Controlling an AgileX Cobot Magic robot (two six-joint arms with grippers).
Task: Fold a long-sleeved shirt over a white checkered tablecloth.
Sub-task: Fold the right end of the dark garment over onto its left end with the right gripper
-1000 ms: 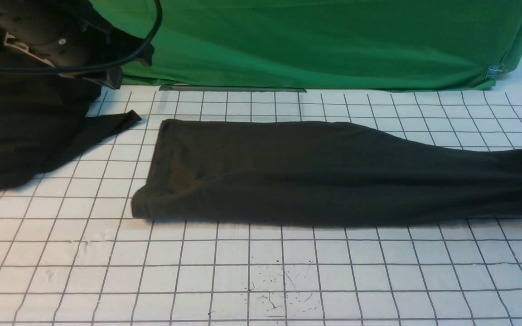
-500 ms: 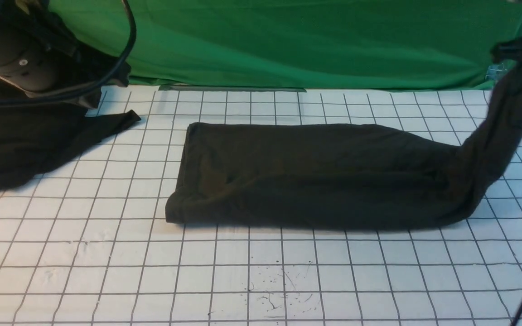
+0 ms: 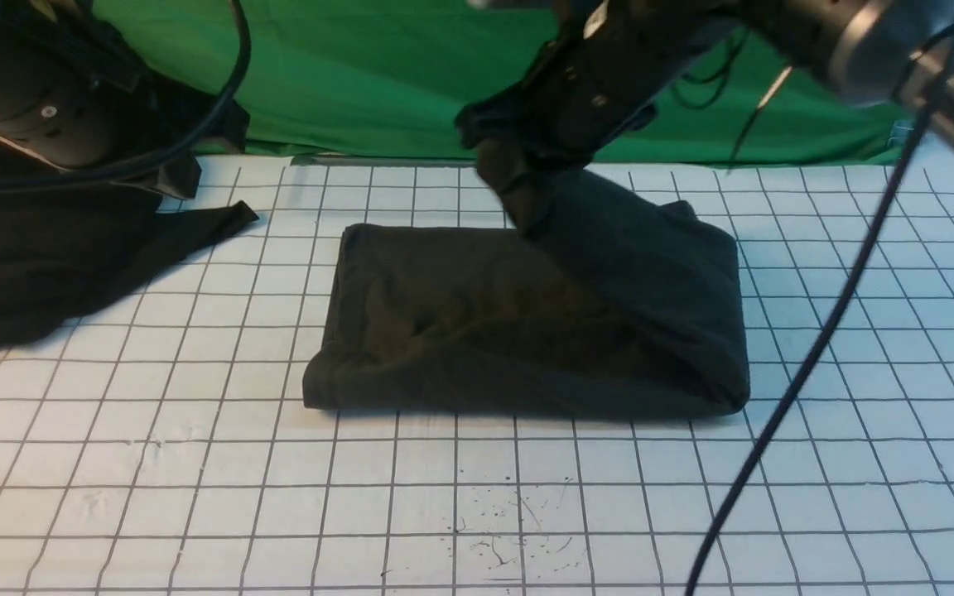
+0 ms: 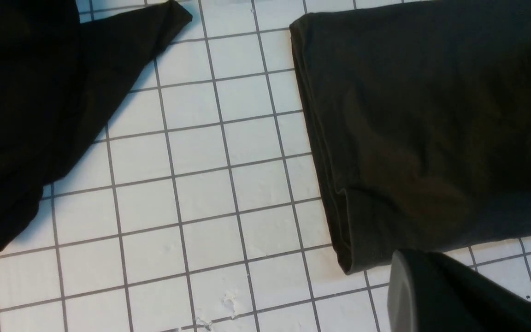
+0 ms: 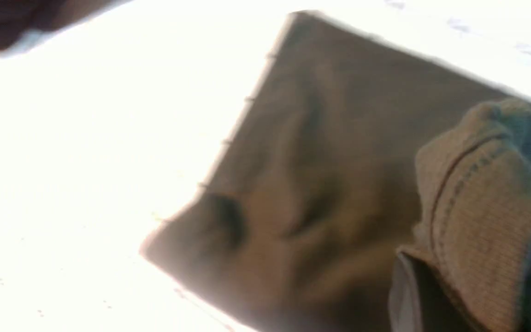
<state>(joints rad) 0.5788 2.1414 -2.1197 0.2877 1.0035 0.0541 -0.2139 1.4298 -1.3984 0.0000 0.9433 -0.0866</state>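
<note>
The long-sleeved shirt [image 3: 444, 323] lies as a dark folded band on the white checkered tablecloth [image 3: 195, 463]. Its right end is lifted and doubled back over the middle. My right gripper [image 3: 518, 194] is shut on that end, above the shirt's far edge. In the right wrist view the bunched hem [image 5: 477, 207] sits in the right gripper [image 5: 404, 281], over the flat shirt [image 5: 316, 175]. My left arm [image 3: 38, 108] hangs at the far left. The left gripper [image 4: 401, 276] is shut and empty, held well above the table to the left of the shirt.
A blacker plain garment [image 3: 46, 265] lies crumpled at the far left, also under the left wrist camera [image 4: 21, 101]. A green cloth [image 3: 411, 83] hangs along the back edge. The right arm's cable [image 3: 808, 364] dangles across the right side.
My right gripper has swung up and leftward with the shirt's right end, folding it over the middle. The shirt now spans about half its earlier width. The left arm has hardly moved.
</note>
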